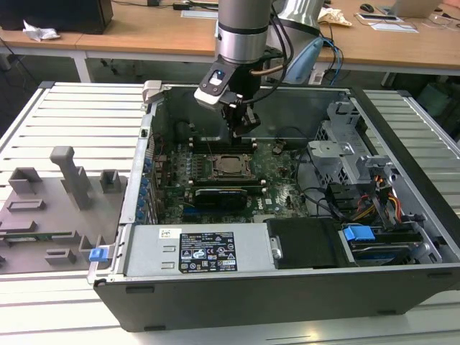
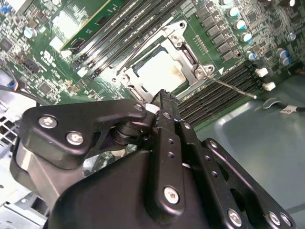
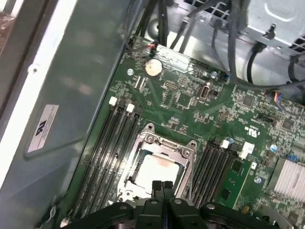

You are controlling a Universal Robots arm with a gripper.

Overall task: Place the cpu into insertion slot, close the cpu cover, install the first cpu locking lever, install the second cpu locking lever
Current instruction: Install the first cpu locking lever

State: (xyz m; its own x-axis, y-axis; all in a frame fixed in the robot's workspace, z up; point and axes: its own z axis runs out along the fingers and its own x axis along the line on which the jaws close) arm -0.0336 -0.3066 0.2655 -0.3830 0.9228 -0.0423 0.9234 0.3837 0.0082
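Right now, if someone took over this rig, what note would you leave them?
Gripper: shut, holding nothing, tips beside the cpu.
The cpu sits in the insertion slot; the cpu cover lies down over it, chip showing through its window.
Done: placing; cover looks closed.
Left: levers; one lever juts out over the memory slots, apparently unlatched.

Far off, long light-brown wooden desks (image 1: 144,39); nearer, a pale grey slatted metal worktable (image 1: 79,115) with a grey moulded plastic fixture tray (image 1: 50,208) at the exterior view's left.
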